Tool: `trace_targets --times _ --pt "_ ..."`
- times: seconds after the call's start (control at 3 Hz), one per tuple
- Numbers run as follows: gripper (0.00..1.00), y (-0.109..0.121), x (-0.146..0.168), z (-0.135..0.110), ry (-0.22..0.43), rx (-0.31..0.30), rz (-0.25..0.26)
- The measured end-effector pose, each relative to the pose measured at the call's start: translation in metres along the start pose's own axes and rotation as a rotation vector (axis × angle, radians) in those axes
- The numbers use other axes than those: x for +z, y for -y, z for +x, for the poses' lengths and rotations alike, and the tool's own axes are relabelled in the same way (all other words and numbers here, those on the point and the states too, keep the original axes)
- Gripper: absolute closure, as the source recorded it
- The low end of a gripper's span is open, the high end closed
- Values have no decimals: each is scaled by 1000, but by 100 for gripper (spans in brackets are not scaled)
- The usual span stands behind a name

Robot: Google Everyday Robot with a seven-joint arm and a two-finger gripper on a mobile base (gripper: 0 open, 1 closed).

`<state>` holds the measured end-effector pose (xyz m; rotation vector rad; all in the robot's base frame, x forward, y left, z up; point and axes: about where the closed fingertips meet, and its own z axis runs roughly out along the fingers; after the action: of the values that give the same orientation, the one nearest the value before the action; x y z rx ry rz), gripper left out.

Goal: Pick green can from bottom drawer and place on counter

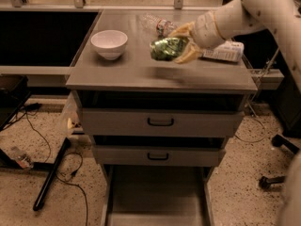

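Over the desk, right of centre: the gripper, fingers pinching the green can from above and below. Can tipped sideways, off the surface, shadow beneath. White bowl to the left; clear bottle behind, labelled bottle to the right. Bottom drawer pulled open below.

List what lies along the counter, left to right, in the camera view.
Bowl → green can, held over the counter by the gripper → labelled bottle. The clear bottle behind the can overlaps it, so it is left out.
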<state>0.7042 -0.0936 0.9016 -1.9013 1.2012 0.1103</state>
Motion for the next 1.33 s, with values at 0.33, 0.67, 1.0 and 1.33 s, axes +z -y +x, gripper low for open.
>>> trace_targets --times 0.33,0.67,1.0,1.33 --pt "100 40 -19 4 -47 103 114" --pt "100 54 -32 15 -136 241 243" --pt "100 50 -6 24 -155 321 271" --pt "100 44 24 30 -123 374 244"
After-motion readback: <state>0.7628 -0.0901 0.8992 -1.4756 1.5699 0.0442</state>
